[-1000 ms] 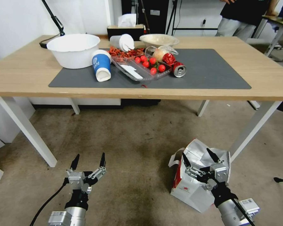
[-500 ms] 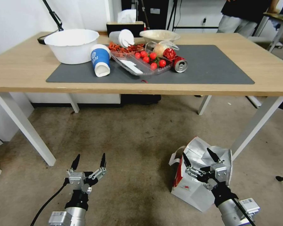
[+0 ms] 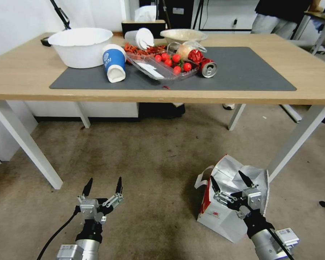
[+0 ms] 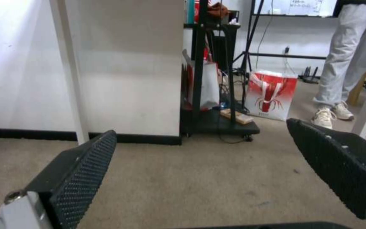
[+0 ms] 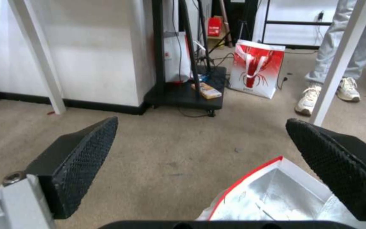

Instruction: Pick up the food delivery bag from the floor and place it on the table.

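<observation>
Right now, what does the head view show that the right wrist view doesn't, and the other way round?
Head view alone: the table top with its dark grey mat, white bowl, blue cup, tomato tray and can, plus the open left gripper over bare floor.

Right wrist view alone: a small red-printed bag and a black cart beyond the table.

Both: the food delivery bag standing open on the carpet, foil lining visible, with the open right gripper above its mouth, not touching it.

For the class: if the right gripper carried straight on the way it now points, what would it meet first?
Probably nothing near: the open right gripper points almost level, so it would pass over the open foil-lined mouth of the delivery bag, toward the space under the table and the cart beyond.
</observation>
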Available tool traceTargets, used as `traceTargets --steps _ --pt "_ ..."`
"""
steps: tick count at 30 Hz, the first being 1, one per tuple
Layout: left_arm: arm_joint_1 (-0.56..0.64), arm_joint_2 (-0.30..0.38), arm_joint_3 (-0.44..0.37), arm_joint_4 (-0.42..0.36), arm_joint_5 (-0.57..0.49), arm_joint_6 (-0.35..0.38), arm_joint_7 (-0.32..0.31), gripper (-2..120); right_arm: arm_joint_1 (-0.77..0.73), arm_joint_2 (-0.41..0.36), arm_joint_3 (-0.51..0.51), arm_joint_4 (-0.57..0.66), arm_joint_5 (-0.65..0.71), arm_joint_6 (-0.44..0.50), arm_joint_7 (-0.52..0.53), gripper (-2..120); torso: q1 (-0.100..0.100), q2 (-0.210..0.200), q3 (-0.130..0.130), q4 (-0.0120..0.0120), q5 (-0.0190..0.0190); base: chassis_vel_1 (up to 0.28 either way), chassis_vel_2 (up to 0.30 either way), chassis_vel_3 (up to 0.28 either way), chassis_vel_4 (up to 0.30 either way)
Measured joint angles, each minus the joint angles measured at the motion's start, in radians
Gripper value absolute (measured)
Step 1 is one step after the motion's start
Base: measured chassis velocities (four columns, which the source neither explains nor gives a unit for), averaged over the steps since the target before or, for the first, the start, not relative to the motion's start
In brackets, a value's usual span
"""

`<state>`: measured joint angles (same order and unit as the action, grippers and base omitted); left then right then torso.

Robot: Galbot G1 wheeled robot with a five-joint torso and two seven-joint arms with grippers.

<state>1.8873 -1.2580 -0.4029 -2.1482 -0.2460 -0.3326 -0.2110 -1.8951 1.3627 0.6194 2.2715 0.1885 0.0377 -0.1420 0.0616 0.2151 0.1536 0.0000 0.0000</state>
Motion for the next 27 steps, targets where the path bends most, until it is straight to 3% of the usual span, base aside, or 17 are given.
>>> traceTargets --steps 27 --pt "0.007 0.0 -0.001 -0.001 0.007 -0.014 0.004 100 -0.004 -0.001 0.005 -0.001 0.004 0.009 -0.003 100 -0.019 -0.103 -0.084 0.0 0.0 0.0 0.0 0.0 0.0"
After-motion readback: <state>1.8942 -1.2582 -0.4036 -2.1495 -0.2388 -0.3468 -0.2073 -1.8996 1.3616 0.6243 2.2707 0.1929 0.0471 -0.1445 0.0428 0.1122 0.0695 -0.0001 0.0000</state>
